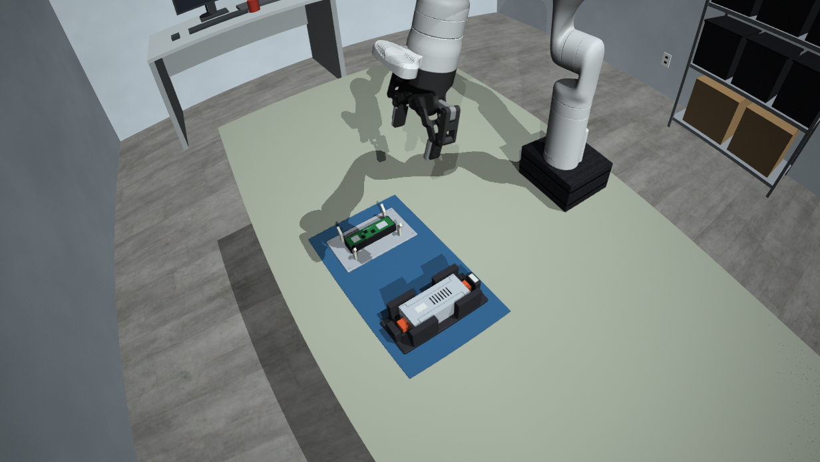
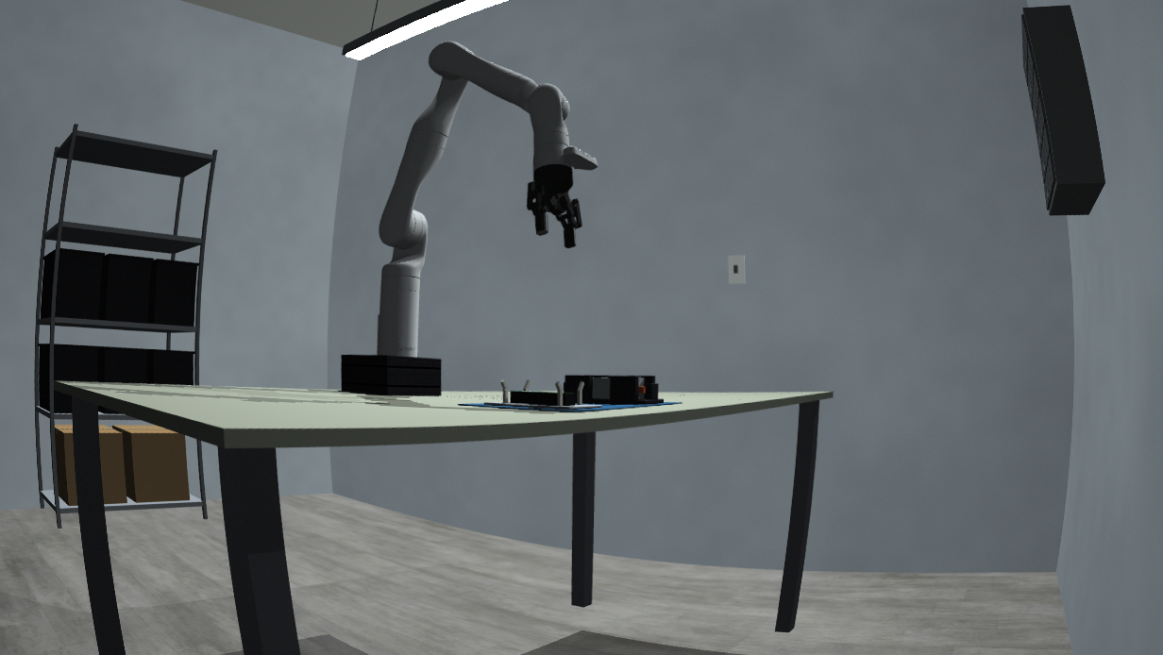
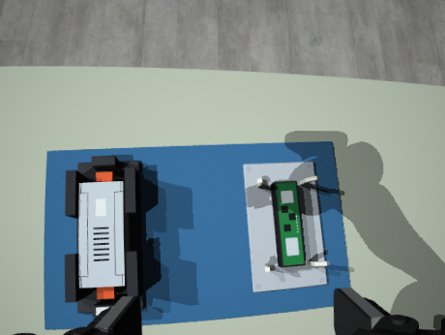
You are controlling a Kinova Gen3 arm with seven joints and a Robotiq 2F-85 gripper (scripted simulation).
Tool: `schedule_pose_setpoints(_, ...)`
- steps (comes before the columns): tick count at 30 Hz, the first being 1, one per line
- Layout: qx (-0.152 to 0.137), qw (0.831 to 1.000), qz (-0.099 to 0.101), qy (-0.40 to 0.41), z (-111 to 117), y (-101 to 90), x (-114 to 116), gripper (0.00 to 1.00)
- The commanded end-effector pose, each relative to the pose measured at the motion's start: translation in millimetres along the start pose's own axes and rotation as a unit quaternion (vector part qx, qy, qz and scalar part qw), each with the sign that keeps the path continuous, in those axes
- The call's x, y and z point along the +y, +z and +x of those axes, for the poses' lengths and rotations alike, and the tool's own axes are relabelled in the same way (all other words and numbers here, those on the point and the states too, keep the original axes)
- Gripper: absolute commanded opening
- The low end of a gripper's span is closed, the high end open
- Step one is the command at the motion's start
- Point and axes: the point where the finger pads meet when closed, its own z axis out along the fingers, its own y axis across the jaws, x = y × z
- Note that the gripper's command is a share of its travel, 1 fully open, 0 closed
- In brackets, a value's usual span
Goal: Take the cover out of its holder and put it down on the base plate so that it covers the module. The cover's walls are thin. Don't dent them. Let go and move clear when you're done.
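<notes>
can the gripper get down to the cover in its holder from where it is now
Probably yes. The gripper hangs open and empty, high above the table, and nothing stands between it and the grey cover, whose top lies bare between the black holder's blocks. It must still travel across and descend.
</notes>
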Motion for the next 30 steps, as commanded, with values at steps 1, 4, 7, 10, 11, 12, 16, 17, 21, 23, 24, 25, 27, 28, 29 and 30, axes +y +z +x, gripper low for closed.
schedule_pose_setpoints(1,-0.002,1.000,-0.001,0.005,2,2.1,4,1.00)
schedule_pose_setpoints(4,-0.009,1.000,0.006,0.003,2,1.0,3,1.00)
schedule_pose_setpoints(7,-0.034,0.999,0.024,-0.002,2,1.6,3,1.00)
schedule_pose_setpoints(10,-0.058,0.997,0.043,-0.006,2,2.3,3,1.00)
schedule_pose_setpoints(11,-0.067,0.997,0.050,-0.007,2,2.5,3,1.00)
schedule_pose_setpoints(12,-0.075,0.996,0.056,-0.009,2,2.7,2,1.00)
schedule_pose_setpoints(16,-0.083,0.995,0.062,-0.010,2,2.9,2,1.00)
schedule_pose_setpoints(17,-0.083,0.995,0.062,-0.010,2,2.9,2,1.00)
schedule_pose_setpoints(21,-0.081,0.995,0.063,-0.011,2,5.5,-2,1.00)
schedule_pose_setpoints(23,-0.083,0.994,0.063,-0.011,3,14.4,-10,1.00)
schedule_pose_setpoints(24,-0.083,0.994,0.064,-0.011,4,18.9,-14,1.00)
schedule_pose_setpoints(25,-0.084,0.994,0.064,-0.011,4,23.4,-18,1.00)
schedule_pose_setpoints(27,-0.085,0.994,0.065,-0.011,5,32.3,-26,1.00)
schedule_pose_setpoints(28,-0.086,0.994,0.065,-0.011,6,36.8,-30,1.00)
schedule_pose_setpoints(29,-0.087,0.994,0.065,-0.011,6,41.3,-34,1.00)
schedule_pose_setpoints(30,-0.087,0.994,0.065,-0.011,7,45.7,-38,1.00)
